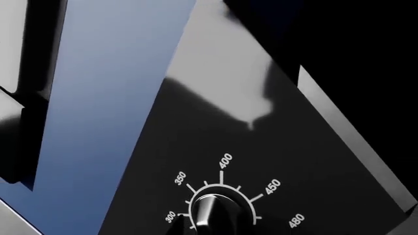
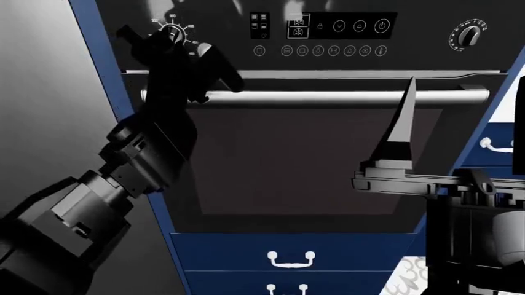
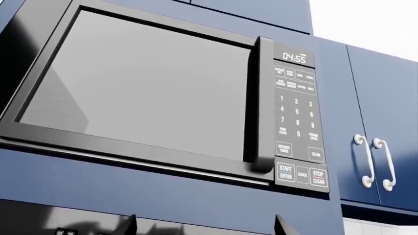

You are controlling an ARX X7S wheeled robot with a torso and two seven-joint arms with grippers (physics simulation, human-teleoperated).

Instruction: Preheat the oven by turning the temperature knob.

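The black oven [image 2: 311,160] fills the head view, with a dark glass door and a silver bar handle [image 2: 328,96]. At the left end of its control panel sits the temperature knob [image 2: 173,33], ringed by white numerals. My left gripper [image 2: 176,42] reaches up to this knob. The left wrist view shows the knob [image 1: 212,213] close up between 300 and 480, and my left gripper [image 1: 209,227] is shut on it, one dark fingertip [image 1: 176,225] by the 300 mark. My right gripper [image 3: 205,225] is open and holds nothing; one finger [image 2: 400,123] points up before the door.
A second black knob [image 2: 469,35] with a dial of dashes sits at the panel's right end. Blue drawers [image 2: 287,258] with white handles lie below the oven. A microwave [image 3: 150,93] and blue cabinet doors [image 3: 372,161] are above. A grey surface [image 2: 49,92] stands at left.
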